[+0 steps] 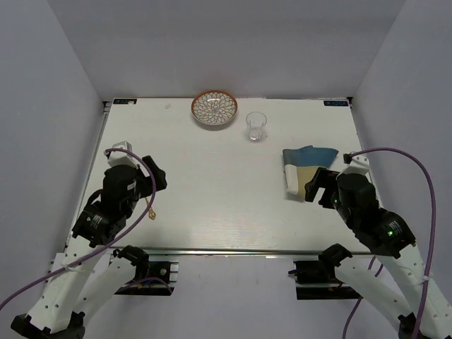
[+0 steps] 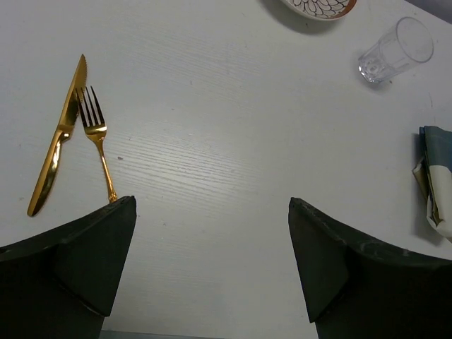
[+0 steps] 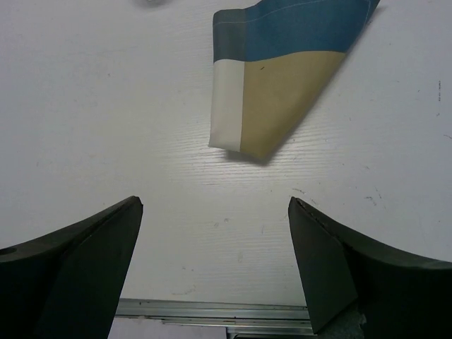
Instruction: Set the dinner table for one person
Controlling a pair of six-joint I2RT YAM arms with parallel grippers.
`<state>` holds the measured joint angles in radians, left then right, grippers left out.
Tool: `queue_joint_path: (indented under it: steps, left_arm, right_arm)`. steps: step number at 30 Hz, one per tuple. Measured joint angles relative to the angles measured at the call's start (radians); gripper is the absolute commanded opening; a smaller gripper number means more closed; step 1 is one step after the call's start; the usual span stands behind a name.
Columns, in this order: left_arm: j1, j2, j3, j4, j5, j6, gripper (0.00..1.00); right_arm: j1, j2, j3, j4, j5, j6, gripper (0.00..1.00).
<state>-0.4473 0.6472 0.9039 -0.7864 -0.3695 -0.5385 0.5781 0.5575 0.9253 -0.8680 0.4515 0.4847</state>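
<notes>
The dinner table [image 1: 226,194] lies under left gripper [image 2: 212,201] — agape; right gripper [image 3: 215,201] likewise.

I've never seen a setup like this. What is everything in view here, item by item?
table: one, white, under everything
bowl: one, brown rim, white pattern inside, far edge near the middle
glass: one, clear, upright, just right of the bowl
cloth: one, folded, blue, tan and white, right side
knife: one, gold, lying flat, left side
fork: one, gold, beside the knife, tines against its blade
cables: two, purple, one on each arm
left arm: one, black and white, near left, jaws open and empty
right arm: one, black and white, near right, jaws open and empty
</notes>
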Motion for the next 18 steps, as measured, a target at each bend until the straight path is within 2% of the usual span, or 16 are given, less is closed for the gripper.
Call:
queue_joint_path:
  steps: [8,13,15,18]
  left_arm:
    - [0.000,-0.001,0.000,-0.020,-0.052,-0.039,0.98]
    - [0.000,0.008,0.000,-0.038,-0.090,-0.066,0.98]
    - [0.000,0.015,0.000,-0.046,-0.096,-0.071,0.98]
    - [0.000,0.031,0.000,-0.052,-0.103,-0.074,0.98]
  right_arm:
    - [0.000,0.011,-0.010,0.005,0.019,0.010,0.89]
    - [0.000,0.012,-0.082,0.090,0.016,0.013,0.89]
    - [0.000,0.062,-0.090,0.133,0.013,0.013,0.89]
    - [-0.001,0.277,-0.061,0.200,0.027,0.011,0.89]
